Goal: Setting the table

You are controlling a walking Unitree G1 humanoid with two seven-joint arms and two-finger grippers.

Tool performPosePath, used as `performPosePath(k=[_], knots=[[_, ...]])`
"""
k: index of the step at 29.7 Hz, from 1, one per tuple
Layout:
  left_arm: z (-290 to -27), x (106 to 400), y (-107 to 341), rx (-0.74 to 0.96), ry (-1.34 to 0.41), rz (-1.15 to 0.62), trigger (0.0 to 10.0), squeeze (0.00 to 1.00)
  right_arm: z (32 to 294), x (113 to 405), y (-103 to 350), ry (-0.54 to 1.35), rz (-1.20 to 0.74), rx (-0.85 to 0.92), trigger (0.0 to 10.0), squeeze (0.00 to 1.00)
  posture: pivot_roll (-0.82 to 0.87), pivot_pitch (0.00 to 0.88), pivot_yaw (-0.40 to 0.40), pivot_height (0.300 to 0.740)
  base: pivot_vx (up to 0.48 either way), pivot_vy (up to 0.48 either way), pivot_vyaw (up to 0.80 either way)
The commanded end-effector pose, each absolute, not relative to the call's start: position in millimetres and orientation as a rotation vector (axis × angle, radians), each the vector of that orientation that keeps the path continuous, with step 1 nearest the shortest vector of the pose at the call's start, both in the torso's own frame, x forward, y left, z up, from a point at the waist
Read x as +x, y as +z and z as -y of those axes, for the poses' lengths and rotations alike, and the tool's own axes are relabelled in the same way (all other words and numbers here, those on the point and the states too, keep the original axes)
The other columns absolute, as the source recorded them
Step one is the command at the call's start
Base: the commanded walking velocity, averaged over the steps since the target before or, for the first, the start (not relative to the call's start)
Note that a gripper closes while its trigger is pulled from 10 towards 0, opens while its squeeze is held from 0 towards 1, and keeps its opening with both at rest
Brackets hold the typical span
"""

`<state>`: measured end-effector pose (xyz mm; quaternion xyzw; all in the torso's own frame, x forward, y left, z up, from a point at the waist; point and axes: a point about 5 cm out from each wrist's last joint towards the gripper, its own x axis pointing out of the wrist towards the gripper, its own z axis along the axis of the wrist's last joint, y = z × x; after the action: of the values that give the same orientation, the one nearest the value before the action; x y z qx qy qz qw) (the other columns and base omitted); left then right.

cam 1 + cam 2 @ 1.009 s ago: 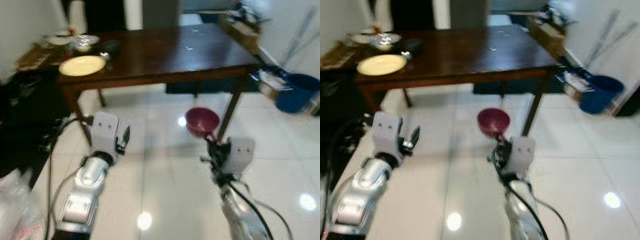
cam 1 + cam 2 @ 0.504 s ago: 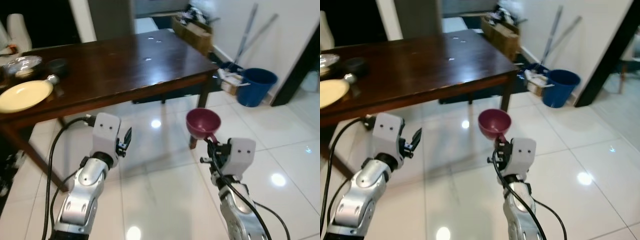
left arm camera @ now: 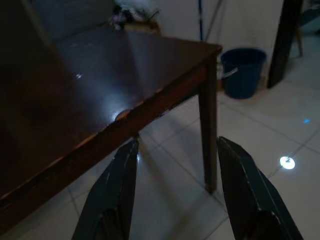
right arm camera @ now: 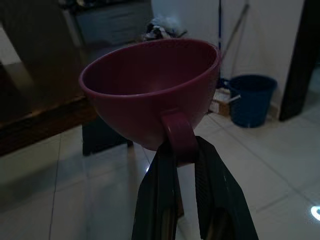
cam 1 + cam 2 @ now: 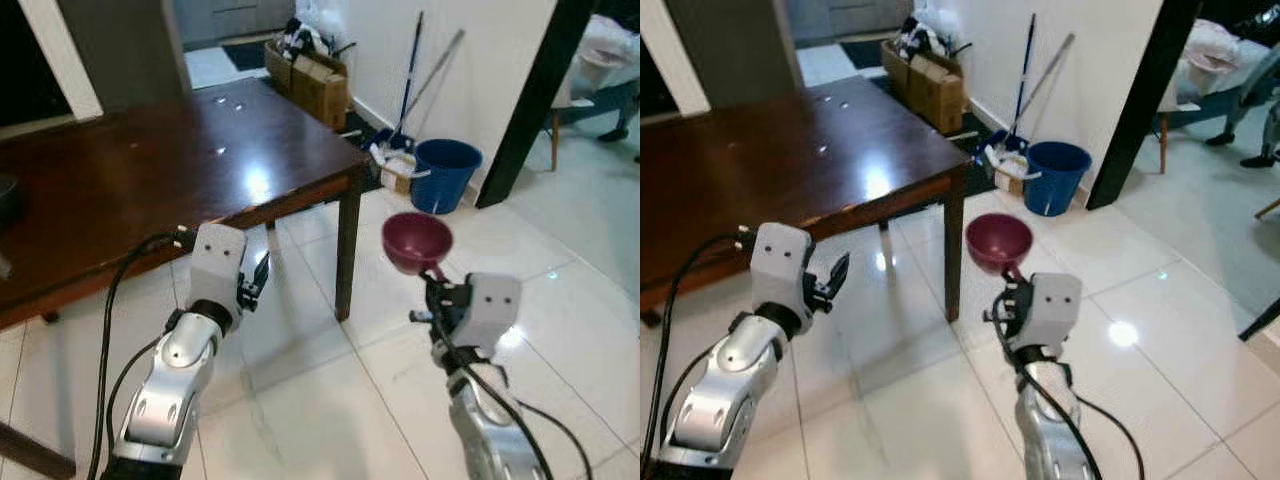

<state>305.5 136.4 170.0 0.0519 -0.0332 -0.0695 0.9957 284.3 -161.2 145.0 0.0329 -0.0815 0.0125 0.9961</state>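
Carrying a maroon cup [image 5: 417, 241] by its handle — pinched in our right claw [image 5: 434, 285] — we stand with the bench [image 5: 150, 170] ahead and leftward, its corner nearest; the left claw [image 3: 176, 192] hangs spread, empty.

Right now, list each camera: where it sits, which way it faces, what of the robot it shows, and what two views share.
Left eye view: on the head, looking forward and down at the table corner, floor and bucket; both arms show, the right gripper holding the cup.
Right eye view: beside it, same scene, slightly shifted.
Left wrist view: along the open left gripper toward the table edge and leg.
Right wrist view: along the right gripper's fingers, clamped on the cup's handle.
Both wrist views share the bucket.
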Motion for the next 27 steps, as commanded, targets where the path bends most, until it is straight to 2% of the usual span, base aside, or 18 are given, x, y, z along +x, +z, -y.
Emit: performPosePath(k=[1,3,4,5,6,8,11,21,27], knots=[[-156.1,304.0,158.9,0.103,-0.032,0.006,10.0,0.00,149.3,285.1,157.7,0.111,0.205,0.088,10.0,0.00,-0.06,0.000,0.122,0.740,0.480,0.000,0.00],[-157.6,303.8,158.2,0.102,-0.023,0.002,10.0,0.00,148.6,285.1,158.5,0.118,0.208,0.090,10.0,0.00,-0.06,0.000,0.122,0.740,0.480,0.000,0.00],[-172.1,299.6,150.6,0.114,0.048,-0.029,10.0,0.00,141.8,285.0,163.3,0.171,0.219,0.086,10.0,0.00,-0.05,0.000,0.115,0.740,0.480,0.000,0.00],[-172.1,299.6,150.6,0.114,0.048,-0.029,10.0,0.00,141.8,285.0,163.3,0.171,0.219,0.086,10.0,0.00,-0.05,0.000,0.115,0.740,0.480,0.000,0.00],[-190.2,291.6,140.0,0.139,0.126,-0.065,10.0,0.00,133.4,285.6,166.4,0.227,0.224,0.071,10.0,0.00,-0.04,0.000,0.110,0.740,0.480,0.000,0.00],[-194.7,289.1,137.2,0.147,0.144,-0.074,10.0,0.00,130.6,285.9,166.9,0.245,0.224,0.064,10.0,0.00,-0.04,0.000,0.109,0.740,0.480,0.000,0.00],[-219.0,270.1,123.0,0.139,0.248,-0.122,10.0,0.00,117.4,285.8,168.1,0.339,0.223,0.022,10.0,0.00,-0.02,0.000,0.084,0.740,0.480,0.000,0.00],[-227.5,264.2,139.8,0.147,0.318,-0.019,10.0,0.00,113.6,290.9,153.0,0.382,0.129,0.079,10.0,0.00,0.03,0.000,0.036,0.740,0.480,0.000,0.00],[-234.3,267.9,153.3,0.154,0.342,0.031,10.0,0.00,111.3,293.4,148.4,0.381,0.104,0.085,10.0,0.00,0.04,0.000,0.040,0.740,0.480,0.000,0.80]])
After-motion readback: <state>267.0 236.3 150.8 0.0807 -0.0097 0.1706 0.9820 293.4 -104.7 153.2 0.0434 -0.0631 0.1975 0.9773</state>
